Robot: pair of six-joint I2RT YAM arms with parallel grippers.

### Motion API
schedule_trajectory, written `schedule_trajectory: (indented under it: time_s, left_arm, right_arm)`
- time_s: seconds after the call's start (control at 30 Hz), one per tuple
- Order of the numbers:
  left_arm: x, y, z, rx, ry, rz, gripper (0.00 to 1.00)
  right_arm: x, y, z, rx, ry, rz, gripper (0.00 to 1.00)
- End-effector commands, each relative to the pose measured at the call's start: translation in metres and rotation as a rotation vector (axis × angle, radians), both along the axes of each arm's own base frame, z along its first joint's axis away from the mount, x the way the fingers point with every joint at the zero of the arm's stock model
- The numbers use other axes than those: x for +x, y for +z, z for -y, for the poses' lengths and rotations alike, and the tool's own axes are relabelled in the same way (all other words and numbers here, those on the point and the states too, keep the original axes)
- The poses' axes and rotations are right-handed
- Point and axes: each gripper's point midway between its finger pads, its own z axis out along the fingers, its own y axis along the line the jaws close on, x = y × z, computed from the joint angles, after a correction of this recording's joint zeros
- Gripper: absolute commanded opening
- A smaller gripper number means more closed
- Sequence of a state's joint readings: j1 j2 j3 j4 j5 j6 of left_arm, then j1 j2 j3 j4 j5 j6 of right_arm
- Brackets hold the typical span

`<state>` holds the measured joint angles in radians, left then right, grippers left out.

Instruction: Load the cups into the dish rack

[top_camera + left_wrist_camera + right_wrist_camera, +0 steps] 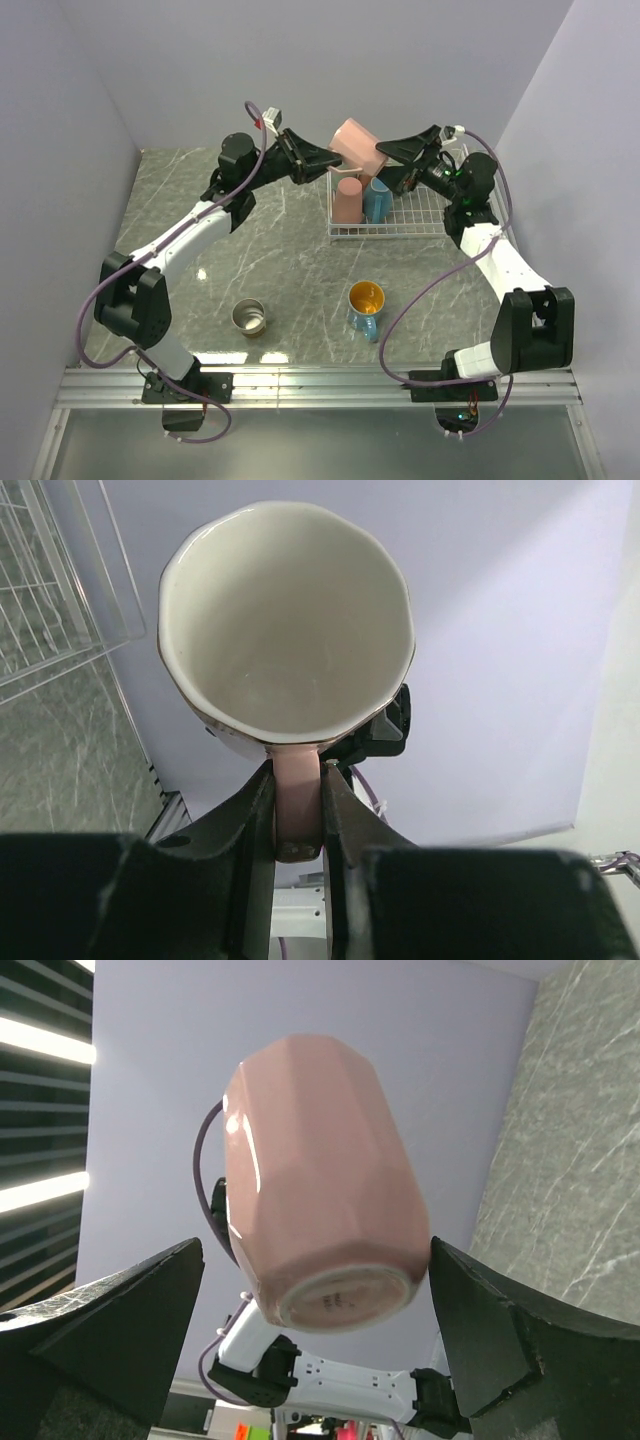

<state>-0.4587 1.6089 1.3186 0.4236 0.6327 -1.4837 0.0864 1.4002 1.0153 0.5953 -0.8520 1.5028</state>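
A pale pink mug hangs in the air over the back left corner of the white wire dish rack. My left gripper is shut on its handle, and the cream inside of the mug faces the left wrist camera. My right gripper is open on the mug's other side. In the right wrist view its fingers stand wide on either side of the mug's base. A salmon pink cup and a blue cup stand in the rack.
A shiny steel cup stands on the marble table in front of the left arm. A blue mug with an orange-gold inside stands to its right. The rack's right half holds nothing. Grey walls close in on three sides.
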Motion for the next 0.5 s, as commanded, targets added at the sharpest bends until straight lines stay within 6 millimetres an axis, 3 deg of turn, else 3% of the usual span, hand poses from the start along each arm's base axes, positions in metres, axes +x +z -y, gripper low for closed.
schedule_trajectory:
  time_s: [0.0,0.47]
  left_arm:
    - [-0.018,0.066,-0.002,-0.113,-0.021,0.196,0.0]
    - [-0.016,0.058,0.007,-0.094,-0.026,0.187,0.0]
  right_arm:
    - [-0.002,0.037,-0.004,0.025,0.002,0.125,1.0]
    - [-0.005,0.044,-0.019,0.055,0.035,0.125,1.0]
